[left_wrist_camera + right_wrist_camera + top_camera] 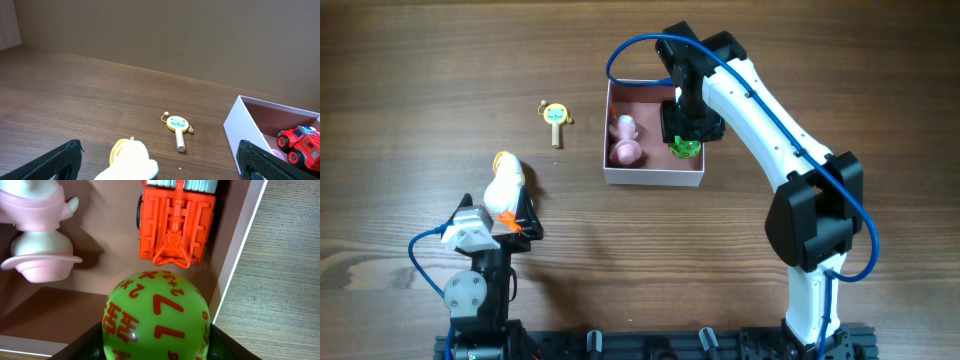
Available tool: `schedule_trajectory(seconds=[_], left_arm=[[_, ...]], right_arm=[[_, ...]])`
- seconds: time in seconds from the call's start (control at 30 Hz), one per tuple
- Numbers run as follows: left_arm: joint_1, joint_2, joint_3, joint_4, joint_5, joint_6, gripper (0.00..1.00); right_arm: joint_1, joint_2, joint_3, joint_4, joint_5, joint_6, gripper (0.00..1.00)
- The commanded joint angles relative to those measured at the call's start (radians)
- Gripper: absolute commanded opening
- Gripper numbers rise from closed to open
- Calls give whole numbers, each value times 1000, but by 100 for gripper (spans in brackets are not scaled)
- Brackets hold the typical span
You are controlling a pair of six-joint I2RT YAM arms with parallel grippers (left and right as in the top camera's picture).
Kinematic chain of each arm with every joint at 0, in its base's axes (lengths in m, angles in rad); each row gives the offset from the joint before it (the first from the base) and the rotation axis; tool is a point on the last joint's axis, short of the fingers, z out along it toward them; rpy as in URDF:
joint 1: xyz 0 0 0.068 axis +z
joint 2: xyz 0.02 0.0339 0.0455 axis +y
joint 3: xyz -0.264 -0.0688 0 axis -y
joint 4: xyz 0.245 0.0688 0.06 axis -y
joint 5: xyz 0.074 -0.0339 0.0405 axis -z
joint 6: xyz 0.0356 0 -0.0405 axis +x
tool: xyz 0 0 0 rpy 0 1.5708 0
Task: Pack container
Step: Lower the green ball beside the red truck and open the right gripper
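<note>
The container (655,180), a shallow white box with a pink inside, sits right of centre. In it lie a pink figure (625,140) and a red truck (175,222). A green ball (155,315) with orange numbers is held up over its near right corner. My right gripper (156,341) is above that corner with a finger on each side of the ball, holding it. A white and yellow duck (505,185) lies on the table at the left. My left gripper (159,147) is open wide with the duck (132,162) below its fingers, untouched.
A small yellow rattle on a wooden stick (555,117) lies on the table between the duck and the container. In the left wrist view the rattle (176,125) lies ahead, and the container's white wall (242,125) rises to the right with the truck (300,142) inside.
</note>
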Motion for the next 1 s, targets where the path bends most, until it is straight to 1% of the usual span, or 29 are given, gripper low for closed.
schedule_trajectory(seconds=[0.0,0.03,0.13,0.97], left_arm=[[-8,-6,-6,3,-13,20,100],[-8,-6,-6,3,-13,20,100],[-8,-6,-6,3,-13,20,100],[-8,-6,-6,3,-13,20,100]], right_arm=[[2,19,-2,-1,17,0,60],[2,19,-2,-1,17,0,61],[2,19,-2,-1,18,0,68],[0,19,-2,3,18,6,70]])
